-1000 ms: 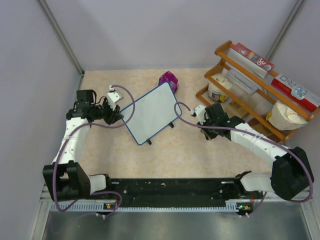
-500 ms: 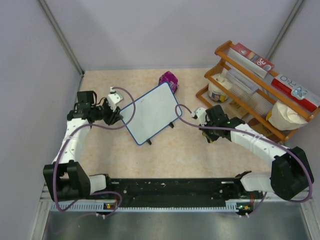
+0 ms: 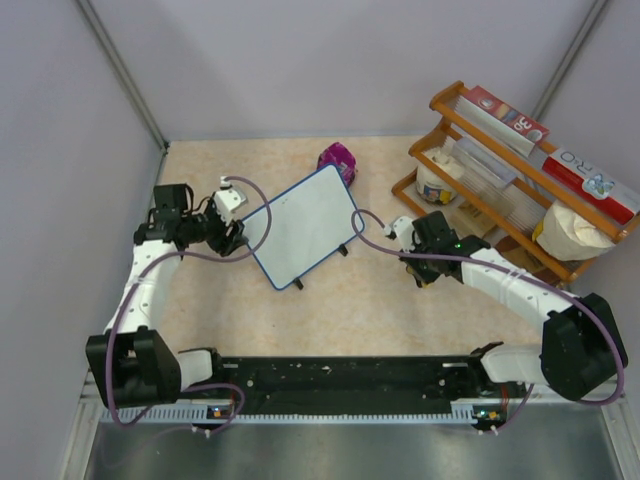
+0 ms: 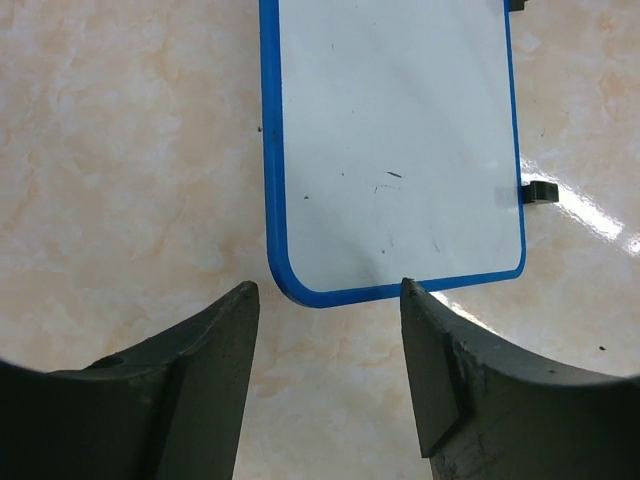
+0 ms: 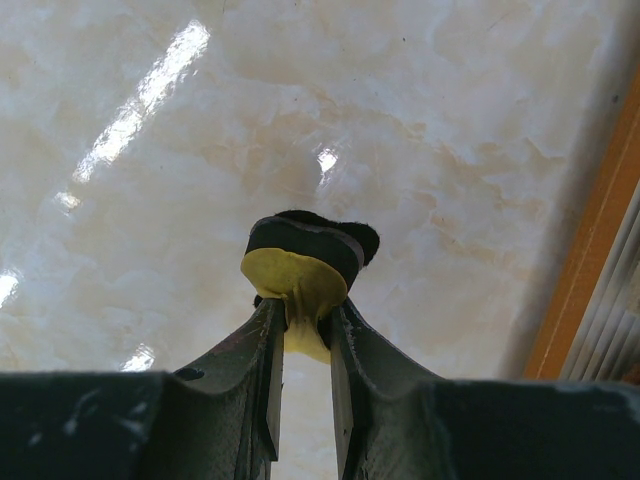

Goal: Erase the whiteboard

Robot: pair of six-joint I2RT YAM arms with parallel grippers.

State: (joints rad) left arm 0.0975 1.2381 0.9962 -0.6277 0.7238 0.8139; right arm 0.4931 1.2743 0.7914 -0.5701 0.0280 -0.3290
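The whiteboard [image 3: 300, 225] with its thin blue frame and two black feet lies tilted at the table's middle. In the left wrist view the whiteboard [image 4: 390, 130] shows only a few faint dark specks. My left gripper [image 3: 234, 238] is open at the board's left edge; in its wrist view the left gripper [image 4: 328, 312] has the board's near rounded corner just beyond its fingertips. My right gripper [image 3: 419, 272] is to the right of the board, apart from it. In its wrist view the right gripper [image 5: 304, 308] is shut on the yellow-and-black eraser [image 5: 300, 262], held over bare table.
A purple object [image 3: 337, 157] sits just behind the whiteboard's far corner. A wooden rack [image 3: 497, 205] with boxes and cups stands at the right, close to my right arm; its edge shows in the right wrist view [image 5: 590, 240]. Walls enclose the left and back.
My left gripper has opened wider in place. My right gripper with the eraser has barely moved. The board has not moved.
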